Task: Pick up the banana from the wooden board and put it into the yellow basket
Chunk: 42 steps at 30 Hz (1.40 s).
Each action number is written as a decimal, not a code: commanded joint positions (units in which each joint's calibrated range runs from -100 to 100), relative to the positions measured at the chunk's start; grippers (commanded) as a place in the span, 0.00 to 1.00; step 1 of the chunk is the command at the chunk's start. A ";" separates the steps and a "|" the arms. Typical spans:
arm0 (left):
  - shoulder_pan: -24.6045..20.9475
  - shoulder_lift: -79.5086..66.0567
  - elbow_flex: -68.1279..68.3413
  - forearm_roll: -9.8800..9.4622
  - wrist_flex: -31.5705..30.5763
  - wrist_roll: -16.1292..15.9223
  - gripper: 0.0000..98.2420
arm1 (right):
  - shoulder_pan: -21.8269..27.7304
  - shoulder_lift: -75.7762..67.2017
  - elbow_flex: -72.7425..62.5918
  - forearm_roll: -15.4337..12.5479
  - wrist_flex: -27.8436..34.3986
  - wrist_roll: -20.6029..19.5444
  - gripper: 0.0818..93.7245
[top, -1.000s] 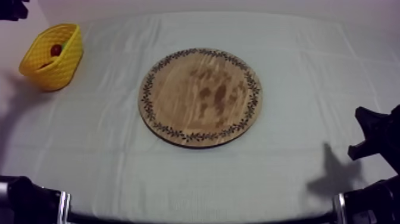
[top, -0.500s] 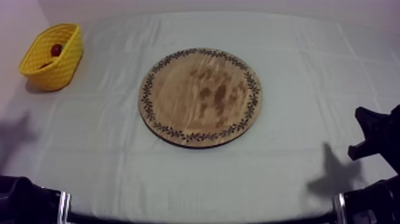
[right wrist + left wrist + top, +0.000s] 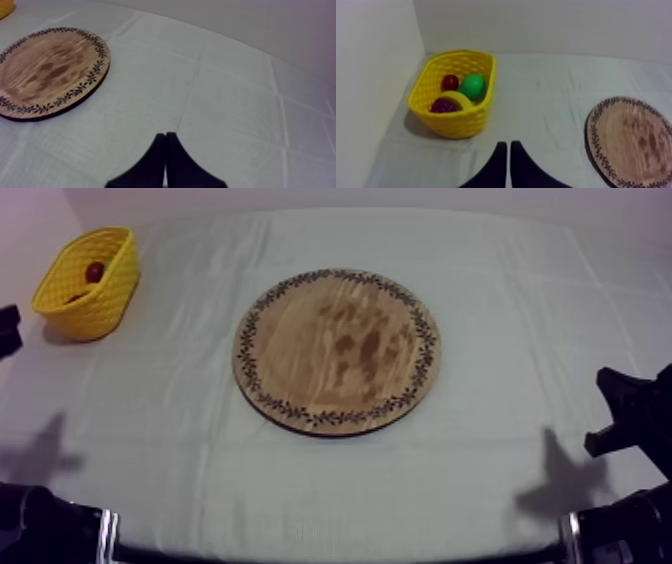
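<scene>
The cloth-covered table (image 3: pixel 500 308) carries the round wooden board (image 3: pixel 337 351) at its middle, with the yellow basket (image 3: pixel 105 303) at the board's ten o'clock, well apart. My left gripper (image 3: pixel 506 145) faces the basket, fingers pressed together on nothing. My right gripper (image 3: pixel 165 135), likewise pressed together, hangs at the table's right edge. The banana (image 3: pixel 458 96) lies in the basket beside the pear (image 3: pixel 472 86), grapes (image 3: pixel 442 105) and small red fruit (image 3: pixel 450 81).
</scene>
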 commanded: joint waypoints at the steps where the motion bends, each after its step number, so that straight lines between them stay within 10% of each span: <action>1: 0.06 -3.72 10.02 0.04 -4.66 0.71 0.00 | 0.01 0.03 -0.03 0.00 -0.01 0.00 0.00; 42: 1.66 -22.09 30.62 -4.87 -19.70 12.03 0.00 | 0.01 0.03 -0.03 0.00 -0.01 0.00 0.00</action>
